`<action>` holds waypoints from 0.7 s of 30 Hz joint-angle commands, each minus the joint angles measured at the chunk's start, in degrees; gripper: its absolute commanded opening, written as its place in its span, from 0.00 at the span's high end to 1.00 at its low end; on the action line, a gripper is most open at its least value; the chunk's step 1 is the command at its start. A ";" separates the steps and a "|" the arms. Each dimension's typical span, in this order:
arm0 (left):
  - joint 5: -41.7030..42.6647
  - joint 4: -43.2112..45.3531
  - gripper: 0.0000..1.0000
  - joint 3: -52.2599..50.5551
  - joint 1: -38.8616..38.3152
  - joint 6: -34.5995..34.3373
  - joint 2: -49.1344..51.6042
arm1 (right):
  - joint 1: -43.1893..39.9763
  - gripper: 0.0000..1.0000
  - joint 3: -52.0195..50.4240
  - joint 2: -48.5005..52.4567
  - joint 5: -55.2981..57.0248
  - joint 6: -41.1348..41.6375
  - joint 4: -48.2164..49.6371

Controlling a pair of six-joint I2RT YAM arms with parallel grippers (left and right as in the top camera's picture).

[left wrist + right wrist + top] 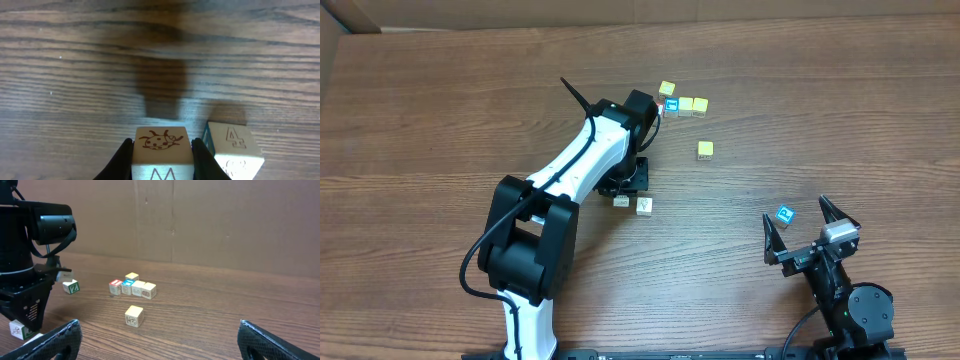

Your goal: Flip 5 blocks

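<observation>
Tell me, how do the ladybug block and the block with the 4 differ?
The ladybug block is squeezed in the left pincer; the 4 block stands free beside it. The ladybug block faces the camera squarely; the 4 block is turned slightly. Both are pale wooden cubes with engraved marks.

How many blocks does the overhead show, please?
9. Five in the far cluster, a lone yellow block, the ladybug block in the left gripper, the 4 block alongside, a blue block by the right gripper. The left arm may hide more.
</observation>
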 commanded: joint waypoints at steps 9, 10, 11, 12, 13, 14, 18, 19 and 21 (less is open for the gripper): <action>-2.21 1.73 0.78 -0.68 0.33 -0.20 -1.68 | -0.22 0.00 -0.59 -0.39 0.26 -0.02 0.22; -2.14 1.73 0.78 -0.70 0.33 -0.20 -1.66 | -0.22 0.00 -0.59 -0.39 0.26 -0.02 0.22; -2.10 1.86 0.78 -0.92 0.28 -0.20 -1.64 | -0.22 0.00 -0.59 -0.39 0.26 -0.02 0.22; -2.08 1.90 0.78 -1.05 0.26 -0.20 -1.64 | -0.22 0.00 -0.59 -0.39 0.26 -0.02 0.22; -1.90 1.95 0.78 -1.25 0.26 -0.22 -1.62 | -0.22 0.00 -0.59 -0.39 0.26 -0.02 0.20; -1.73 2.05 0.78 -1.46 0.26 -0.28 -1.57 | -0.22 0.00 -0.59 -0.39 0.26 -0.02 0.22; -1.51 3.96 0.78 -3.58 0.26 -0.63 -1.55 | -0.22 0.00 -0.59 -0.39 0.26 -0.02 0.22; -1.73 4.90 0.79 -4.37 0.26 -0.66 -1.57 | -0.22 0.00 -0.59 -0.39 0.26 -0.02 0.22; -1.73 6.73 0.79 -5.42 0.33 -0.63 -1.55 | -0.22 0.00 -0.59 -0.39 0.26 -0.02 0.20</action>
